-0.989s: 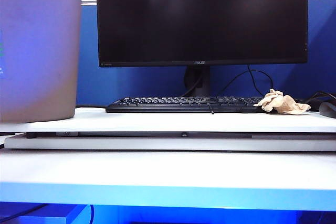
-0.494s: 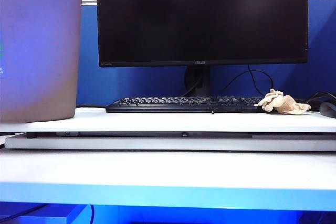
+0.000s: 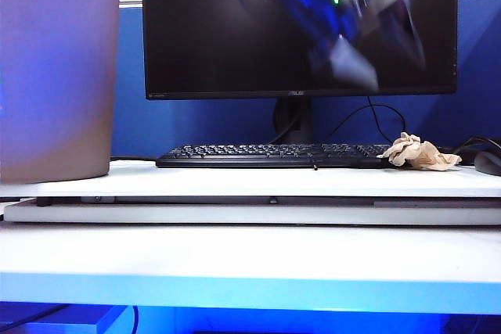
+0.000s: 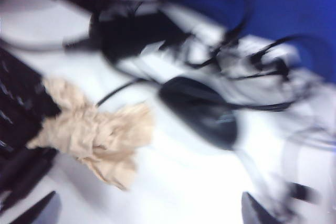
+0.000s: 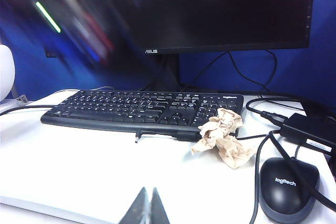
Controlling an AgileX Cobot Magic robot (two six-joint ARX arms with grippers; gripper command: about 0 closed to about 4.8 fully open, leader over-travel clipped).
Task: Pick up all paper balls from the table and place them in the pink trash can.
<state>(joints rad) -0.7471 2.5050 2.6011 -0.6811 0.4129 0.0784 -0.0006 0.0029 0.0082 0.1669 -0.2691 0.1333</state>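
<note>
The left arm has entered the exterior view as a blur high in front of the monitor (image 3: 301,29), where half a second ago nothing stood before the screen. Its end effector (image 4: 149,211) shows only two dark fingertips at the edge of the left wrist view, set wide apart with nothing between them: spread and empty. That view is smeared by motion, so the arm is judged to be in transit.

The one paper ball in view, the tan ball (image 3: 419,152), lies on the surface (image 3: 235,181) at the right end of the keyboard (image 3: 274,155), touching its corner in the right wrist view (image 5: 223,136), with the mouse (image 5: 289,187) just beside it. Its position is unchanged. The left wrist camera looks down on the ball (image 4: 97,135), so the reach is judged to be aimed at it.

The right end effector (image 5: 147,205) rests low over the surface, fingertips pressed together, holding nothing.

The trash can (image 3: 55,68) stands at the far left, well apart from the ball. Pick and carry are not yet done.
</note>
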